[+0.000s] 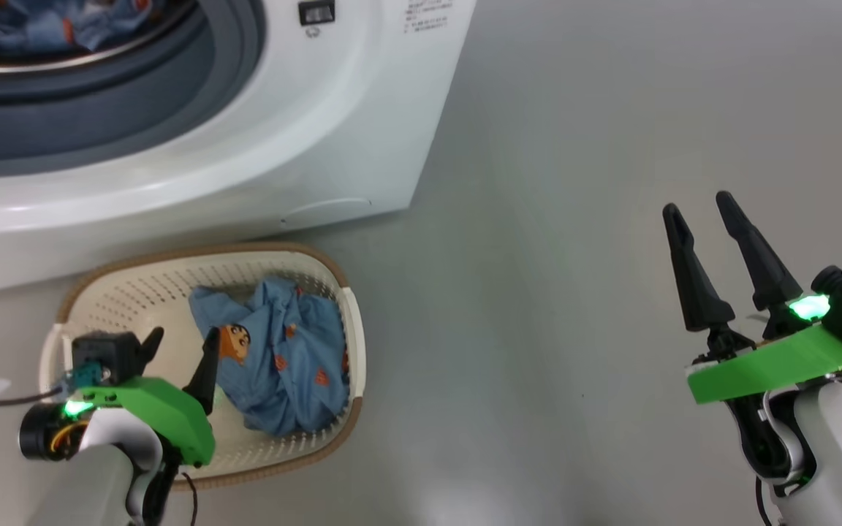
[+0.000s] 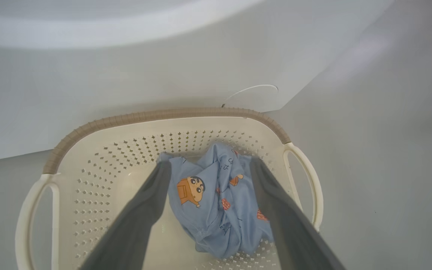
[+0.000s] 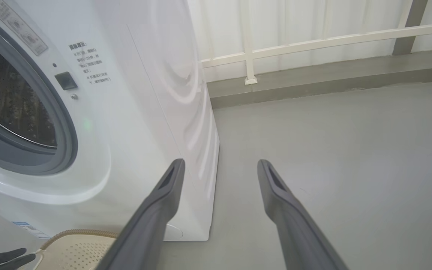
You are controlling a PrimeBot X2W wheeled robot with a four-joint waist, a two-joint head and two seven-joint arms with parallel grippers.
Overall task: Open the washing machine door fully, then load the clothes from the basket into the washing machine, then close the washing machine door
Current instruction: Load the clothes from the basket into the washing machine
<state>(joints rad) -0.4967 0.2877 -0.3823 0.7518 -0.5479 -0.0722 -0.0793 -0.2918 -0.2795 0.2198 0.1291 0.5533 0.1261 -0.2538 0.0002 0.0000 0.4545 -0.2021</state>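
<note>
While blue printed fabric already lay in the drum (image 1: 63,29) at far left, the left gripper (image 1: 183,336) hovered over the near end of the basket (image 1: 172,256), its claw released, spread wide and holding nothing. The basket sat on the floor (image 1: 574,292) just in front of the washing machine (image 1: 282,146), whose grey gasket (image 1: 99,109) and mouth stood uncovered. A crumpled light-blue bundle of the clothes (image 1: 282,358) lay in the basket's right half, its long axis running from the far wall back toward the near right corner. From the left wrist view, the bundle (image 2: 216,202) lay ahead of and below the claw (image 2: 209,163), framed between the two dark fingers (image 2: 141,210) and sitting nearer the right one; contact could not be made out. The coming grasp appeared to call for a straight descent with a slight shift to the right. Across bare floor, well apart from basket and machine, the right gripper (image 1: 699,204) was held raised and idle, its claw likewise released and empty. The left arm was by far the nearer to the cloth.
</note>
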